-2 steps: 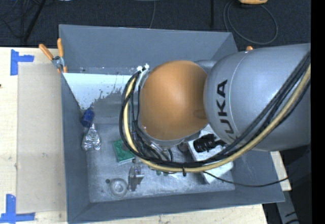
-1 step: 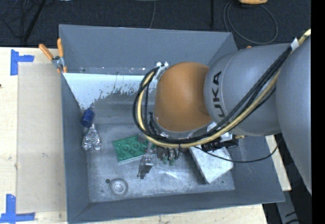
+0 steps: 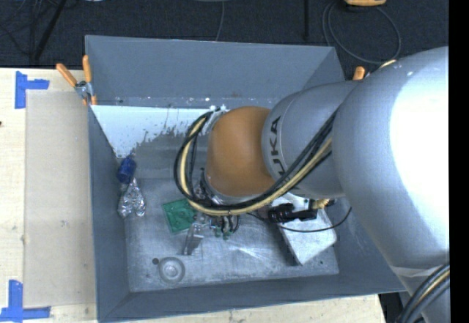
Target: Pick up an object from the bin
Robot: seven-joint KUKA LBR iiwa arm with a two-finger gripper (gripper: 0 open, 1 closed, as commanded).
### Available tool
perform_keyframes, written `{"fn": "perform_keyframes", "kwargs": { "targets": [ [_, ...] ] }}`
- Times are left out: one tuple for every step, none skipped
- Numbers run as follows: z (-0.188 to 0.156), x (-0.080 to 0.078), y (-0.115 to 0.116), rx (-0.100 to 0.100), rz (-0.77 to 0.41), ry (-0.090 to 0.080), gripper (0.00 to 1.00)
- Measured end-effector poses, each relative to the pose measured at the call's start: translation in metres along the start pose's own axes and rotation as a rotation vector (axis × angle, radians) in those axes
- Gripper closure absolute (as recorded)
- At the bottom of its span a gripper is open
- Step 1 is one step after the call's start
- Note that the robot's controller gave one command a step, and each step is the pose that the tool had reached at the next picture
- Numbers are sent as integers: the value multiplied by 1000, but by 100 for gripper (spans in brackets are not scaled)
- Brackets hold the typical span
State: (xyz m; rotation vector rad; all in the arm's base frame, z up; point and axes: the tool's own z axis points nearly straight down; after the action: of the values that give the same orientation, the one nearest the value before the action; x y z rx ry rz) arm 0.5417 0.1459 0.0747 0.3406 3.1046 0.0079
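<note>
Close to the bin's (image 3: 110,255) near wall, a small round clear lid (image 3: 171,269) lies flat on the grey floor, left of the middle and apart from everything else. Just behind it and a little to its right, the gripper (image 3: 194,239) hangs low over the floor, a thin grey metal part pointing down toward the lid's side of the bin. Whether it is apart or together cannot be told, since the wrist covers most of it, and nothing can be seen held in it.

The thing nearest to it is a flat green piece (image 3: 174,213), lying on the floor just beside the gripper on its left and slightly farther back. Its right edge runs under the wrist cables, so contact cannot be judged.

To the right, at about the same depth, a white block (image 3: 309,239) with a dark side rests against the right wall, partly under the arm.

Above the gripper, the orange wrist cover (image 3: 234,153) and looping black and yellow cables (image 3: 183,168) hide the middle of the floor.

Farther back on the left, a crumpled clear bottle (image 3: 132,201) with a blue cap (image 3: 127,168) lies near the left wall, cap pointing toward the sloped far wall.
</note>
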Motion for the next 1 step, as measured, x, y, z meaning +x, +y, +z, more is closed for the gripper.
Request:
{"fn": "perform_keyframes", "kwargs": {
  "targets": [
    [-4,-1,0,-2,4,0,100]
  ]
}}
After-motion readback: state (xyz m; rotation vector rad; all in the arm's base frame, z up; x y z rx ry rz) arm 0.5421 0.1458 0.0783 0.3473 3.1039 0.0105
